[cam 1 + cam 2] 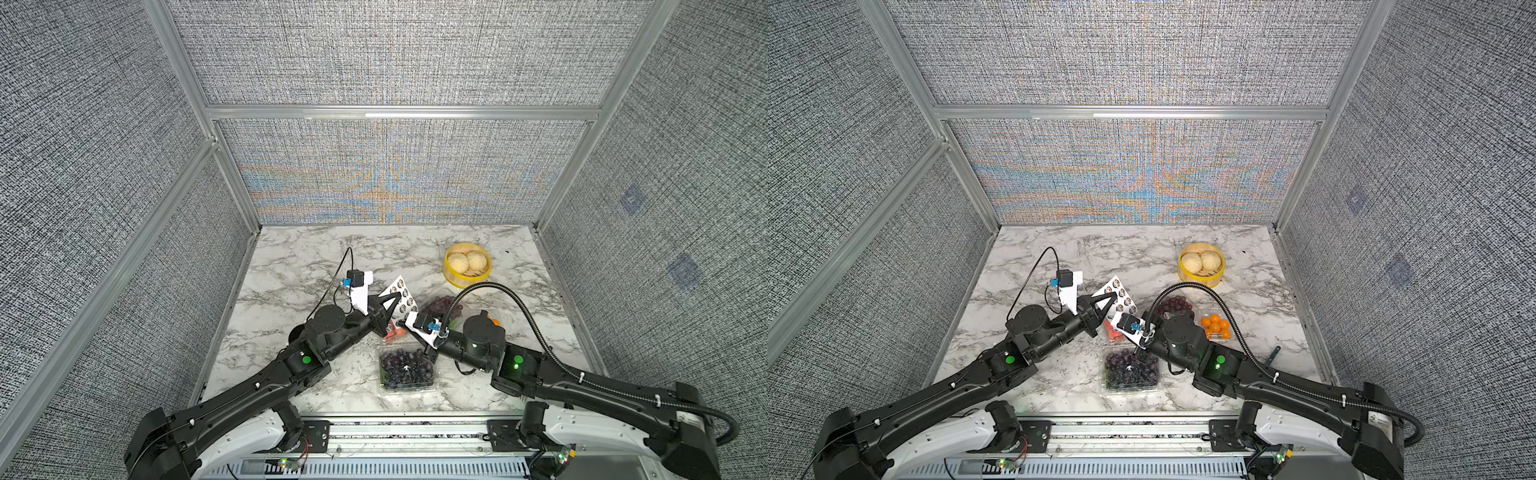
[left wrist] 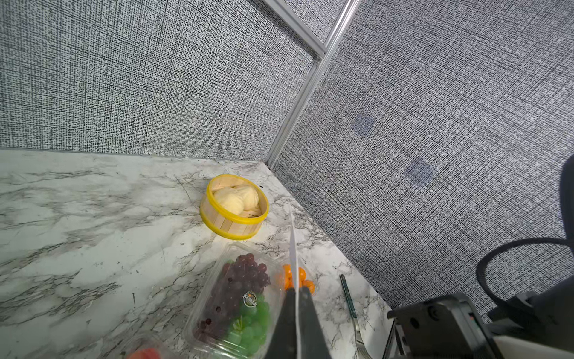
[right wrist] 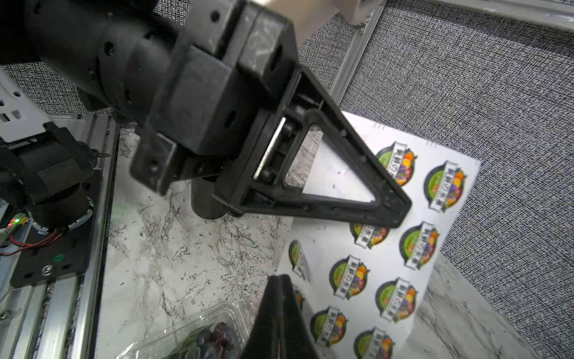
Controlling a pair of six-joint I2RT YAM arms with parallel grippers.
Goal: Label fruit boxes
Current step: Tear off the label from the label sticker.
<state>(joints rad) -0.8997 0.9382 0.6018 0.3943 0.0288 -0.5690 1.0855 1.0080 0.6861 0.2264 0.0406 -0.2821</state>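
Step in hand, as I judge it: peeling a round sticker off the sheet for the next fruit box.

The left tool point(image 1: 397, 296) reaches in from 8 o'clock to the middle of the tabletop point(image 1: 299, 266). Its fingers are pressed together on the edge of the white sticker sheet point(image 3: 382, 267). They hold the sheet tilted up off the tabletop, and in the left wrist view it shows edge-on between them.

Just below the sheet sits the small red-fruit box point(image 1: 1111, 331), near centre. The larger dark-purple grape box point(image 1: 407, 369) lies at 6 o'clock, carrying a small white mark I cannot identify.

The right tool point(image 3: 279, 281) comes in from 4 o'clock with its fingers together. Its tip is at the near edge of the sheet, just beside a sticker point(image 3: 298, 259) that looks curled up from the backing. Whether it actually pinches that sticker I cannot tell.

Right of centre is the purple-and-green grape box point(image 2: 239, 298), already wearing a round label point(image 2: 250, 299). The small orange-fruit box point(image 1: 1216, 326) sits at 3 o'clock, with a fork point(image 2: 349, 301) beyond it. The steamer basket point(image 1: 457, 282) stands at 1 o'clock.

Next, the right tool needs a sure pinch on the sticker's edge. It should then pull away slowly while the left tool keeps the sheet steady, and carry the sticker to an unlabelled lid, probably the red-fruit box.
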